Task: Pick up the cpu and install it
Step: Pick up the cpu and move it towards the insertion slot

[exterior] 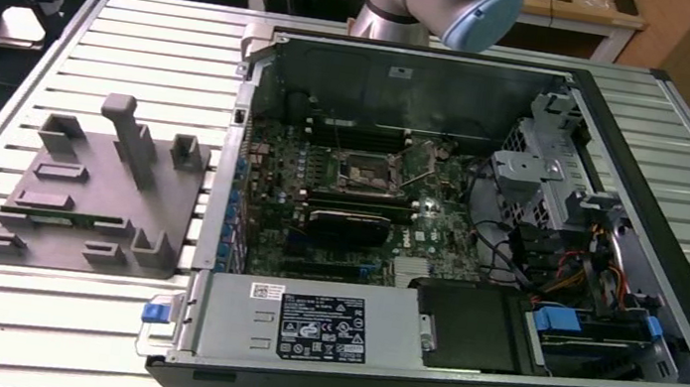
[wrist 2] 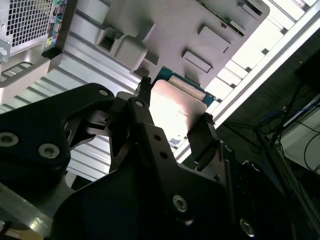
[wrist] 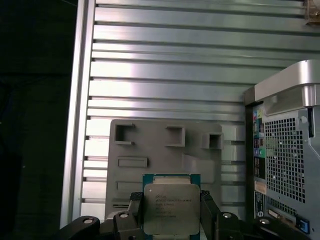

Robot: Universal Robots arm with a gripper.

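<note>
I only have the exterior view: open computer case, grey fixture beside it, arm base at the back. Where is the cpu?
Observer: In both wrist views the cpu sits in the gripper, silver top facing the first wrist camera.
Operator: Gripped or just straddled?
Observer: Gripped, it seems: in the second wrist view a finger presses each of two opposite edges.
Operator: What lies behind it?
Observer: The grey fixture on the slatted table, with the case's perforated panel alongside.
</note>
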